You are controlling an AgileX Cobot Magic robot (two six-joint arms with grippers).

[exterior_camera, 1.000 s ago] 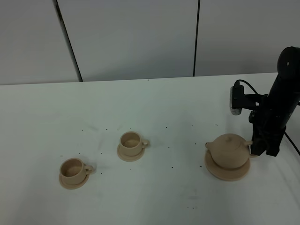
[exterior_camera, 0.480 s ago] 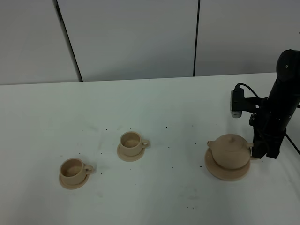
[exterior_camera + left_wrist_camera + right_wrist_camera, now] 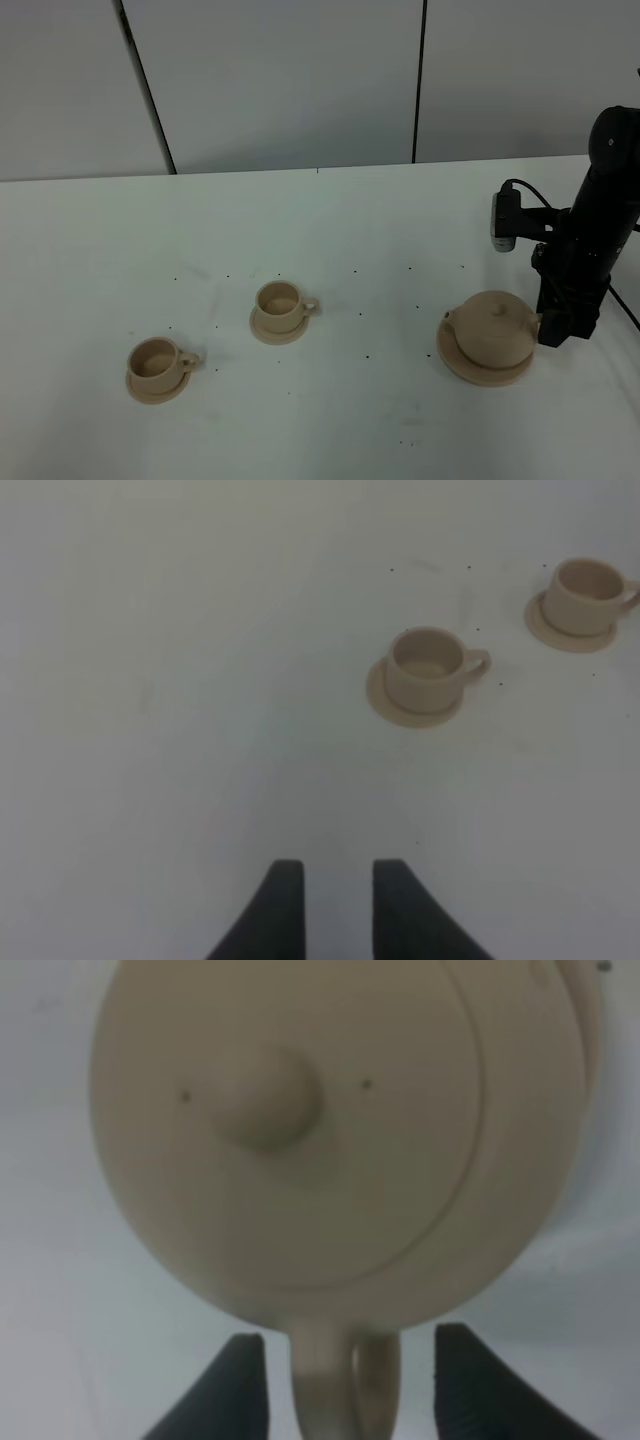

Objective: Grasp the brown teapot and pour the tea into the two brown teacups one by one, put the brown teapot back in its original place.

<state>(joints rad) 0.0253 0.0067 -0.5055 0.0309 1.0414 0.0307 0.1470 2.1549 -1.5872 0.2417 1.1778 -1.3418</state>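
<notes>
Straddles the loop handle of the brown teapot, seated on its plate, with right gripper jaws apart, clamping nothing. Could hook that handle on a sideways retreat, dragging the brown teapot askew or tipping it onto the worktop. Farther off, threatens neither the near teacup nor the far teacup; holds left gripper jaws slightly apart, empty.

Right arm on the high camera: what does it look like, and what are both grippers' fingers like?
The right arm is matte black with a rounded upper joint; a silver-grey camera sits on its side, with a black cable looping off. The right gripper and left gripper both have dark, tapered fingers, no markings visible.
</notes>
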